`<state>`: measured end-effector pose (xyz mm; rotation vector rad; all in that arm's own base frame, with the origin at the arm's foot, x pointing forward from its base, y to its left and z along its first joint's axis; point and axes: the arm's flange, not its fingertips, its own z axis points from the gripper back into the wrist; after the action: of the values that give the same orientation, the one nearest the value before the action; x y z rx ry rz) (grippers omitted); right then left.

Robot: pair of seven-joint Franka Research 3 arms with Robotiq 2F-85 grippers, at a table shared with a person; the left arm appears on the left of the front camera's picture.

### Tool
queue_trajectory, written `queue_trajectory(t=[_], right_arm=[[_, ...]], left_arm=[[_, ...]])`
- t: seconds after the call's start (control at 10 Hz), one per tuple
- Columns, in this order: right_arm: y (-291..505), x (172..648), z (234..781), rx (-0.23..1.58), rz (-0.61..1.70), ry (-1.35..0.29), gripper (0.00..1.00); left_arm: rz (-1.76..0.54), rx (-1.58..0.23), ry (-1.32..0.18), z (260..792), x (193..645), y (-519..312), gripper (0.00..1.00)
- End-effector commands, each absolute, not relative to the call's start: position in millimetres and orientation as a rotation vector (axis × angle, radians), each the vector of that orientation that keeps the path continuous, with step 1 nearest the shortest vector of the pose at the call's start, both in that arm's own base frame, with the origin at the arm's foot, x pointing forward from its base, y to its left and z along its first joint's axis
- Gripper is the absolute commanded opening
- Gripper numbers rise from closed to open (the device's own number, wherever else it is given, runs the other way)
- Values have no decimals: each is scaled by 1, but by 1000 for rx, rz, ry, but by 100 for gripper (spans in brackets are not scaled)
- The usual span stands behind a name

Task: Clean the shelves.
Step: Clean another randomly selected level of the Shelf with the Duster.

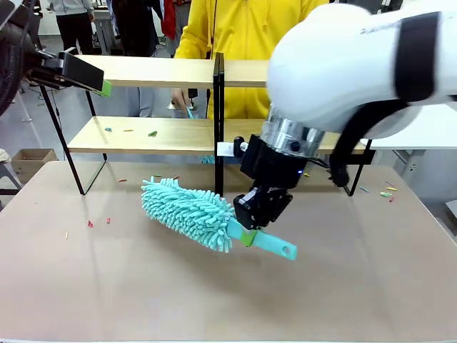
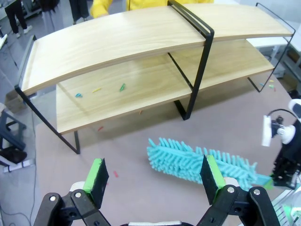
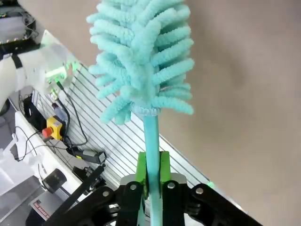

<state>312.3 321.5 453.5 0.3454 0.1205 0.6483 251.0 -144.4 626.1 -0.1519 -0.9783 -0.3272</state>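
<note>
The shelves (image 1: pixel 157 71) stand along the table's (image 1: pixel 107 286) far edge, with a person (image 1: pixel 243 28) behind them. The duster (image 1: pixel 189 211) is before their centre post, over the table's middle, its handle clamped in the right gripper (image 1: pixel 246 234). Scraps (image 1: pixel 152 133) lie on the lower board's left half. The left gripper (image 1: pixel 104 87) hangs at the upper board's left end.

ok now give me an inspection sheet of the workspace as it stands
surface: beige tabletop, lightly littered
job's things: shelves at far side, lower board littered; teal duster held well above the tabletop
clutter: small coloured scraps on tabletop and lower board
grippers: right gripper shut on duster handle; left gripper open, empty, by the shelves' left end
cables: black cable off the right wrist
surroundings: person in yellow behind shelves; white table at right
</note>
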Motion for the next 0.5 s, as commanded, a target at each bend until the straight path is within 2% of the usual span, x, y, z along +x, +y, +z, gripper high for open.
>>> queue_trajectory(t=[0.0, 0.4], right_arm=[[341, 340, 449, 318, 543, 62, 12], [392, 391, 411, 303, 351, -27, 12]], left_arm=[[-323, -147, -982, 626, 251, -144, 100], [-323, -147, -982, 626, 251, -144, 100]])
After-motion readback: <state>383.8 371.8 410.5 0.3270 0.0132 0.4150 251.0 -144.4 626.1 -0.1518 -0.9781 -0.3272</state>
